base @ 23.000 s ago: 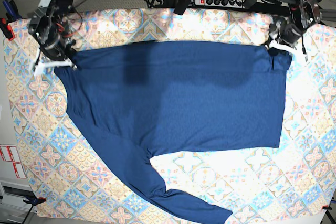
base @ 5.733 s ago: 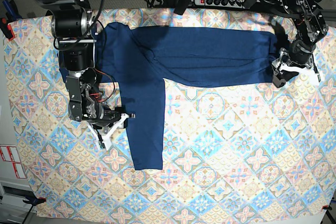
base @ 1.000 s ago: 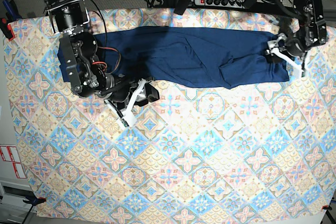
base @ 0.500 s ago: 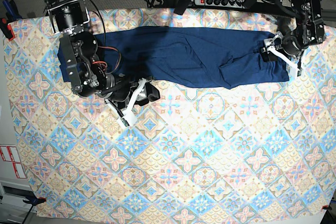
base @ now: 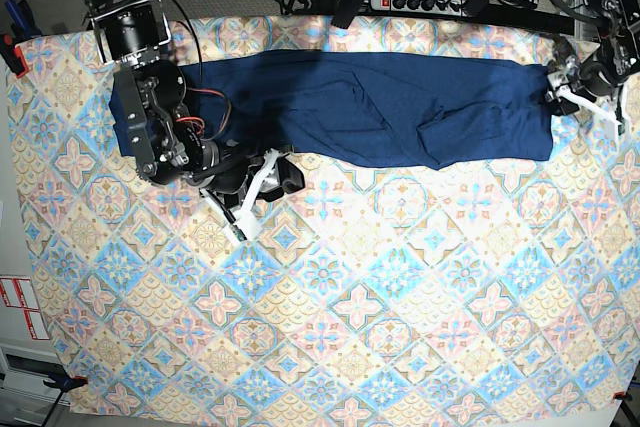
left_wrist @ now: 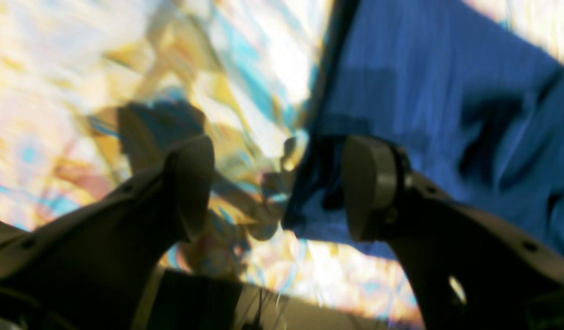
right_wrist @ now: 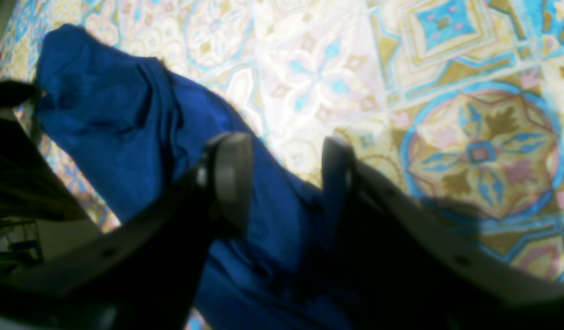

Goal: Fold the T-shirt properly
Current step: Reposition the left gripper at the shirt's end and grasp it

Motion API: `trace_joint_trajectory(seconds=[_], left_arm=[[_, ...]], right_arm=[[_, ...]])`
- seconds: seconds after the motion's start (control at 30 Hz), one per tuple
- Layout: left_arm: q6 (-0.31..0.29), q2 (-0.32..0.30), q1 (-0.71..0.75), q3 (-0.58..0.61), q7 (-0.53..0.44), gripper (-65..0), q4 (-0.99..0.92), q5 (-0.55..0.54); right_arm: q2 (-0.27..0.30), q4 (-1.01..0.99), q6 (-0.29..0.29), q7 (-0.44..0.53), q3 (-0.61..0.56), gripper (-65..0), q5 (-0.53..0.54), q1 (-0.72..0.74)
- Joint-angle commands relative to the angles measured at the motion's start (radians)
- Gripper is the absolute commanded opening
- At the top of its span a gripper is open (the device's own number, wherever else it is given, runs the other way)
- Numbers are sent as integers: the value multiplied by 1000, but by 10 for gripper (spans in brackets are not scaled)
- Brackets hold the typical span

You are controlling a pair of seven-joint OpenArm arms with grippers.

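- Since half a second ago the left pincer [base: 583,99] has swung outward from the folded garment's end to the cloth's far edge, while the right pincer [base: 258,190] has stayed where it was, just below the garment's lower edge.
- Between the two pincers lies the large plain dark navy-blue long-sleeved knit T-shirt [base: 375,107], now a long narrow band across the back of the pastel tile-patterned tablecloth [base: 400,327].
- Left pincer: released, its jaws standing wide apart with nothing between them; in its wrist view one corner of the shirt [left_wrist: 446,114] sits just ahead of the far jaw, touching nothing that can be made out (the picture is badly blurred).
- Right pincer: jaws partly spread and empty; its wrist view shows blue fabric [right_wrist: 126,137] beneath and beside the nearer jaw and bare tablecloth [right_wrist: 469,114] past the other.
- Done, judging by how things lie: body folded lengthwise and the sleeves brought in, one showing as a diagonal ridge toward the left pincer's end.
- Left to do, as a judgement: the crosswise folds, bringing one end of the band over the other, plus smoothing the wrinkles near its middle.
- Containers: none appear in any view, so nothing is held in one.
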Motion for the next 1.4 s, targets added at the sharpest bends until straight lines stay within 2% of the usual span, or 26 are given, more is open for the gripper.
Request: trace_joint_trajectory(seconds=[0.0, 0.13, 0.33, 0.4, 0.67, 0.83, 0.9, 1.0, 1.1, 1.2, 1.37], left_arm=[[-6, -15, -6, -16, -6, -239, 17, -9], [-6, -10, -14, -21, -7, -239, 11, -6], [-6, 9, -84, 99, -9, -239, -98, -5], [-6, 11, -107, 134, -36, -239, -143, -6], [-6, 13, -93, 278, -64, -240, -164, -17], [-8, 13, -64, 304, -69, -245, -164, -69], [-23, 13, -64, 304, -67, -293, -164, -109], [-97, 13, -64, 304, -64, -440, -164, -135], [-140, 13, -64, 303, -69, -586, -164, -140], [-172, 13, -72, 295, -72, -649, -164, -141], [-174, 25, -72, 198, -76, -650, -121, -143]], right_arm=[[6, 17, 6, 19, 5, -407, 16, 22], [6, 17, 6, 19, 5, -407, 16, 22], [5, 24, 6, 17, 3, -407, 16, 17], [5, 24, 6, 17, 3, -407, 16, 17], [5, 24, 6, 17, 3, -407, 16, 19], [5, 24, 6, 17, 3, -407, 16, 20], [5, 24, 6, 17, 3, -407, 16, 22], [5, 24, 6, 19, 3, -407, 16, 22], [5, 24, 6, 19, 3, -407, 16, 22], [5, 24, 6, 19, 3, -407, 16, 22], [5, 22, 6, 19, 3, -407, 16, 19]])
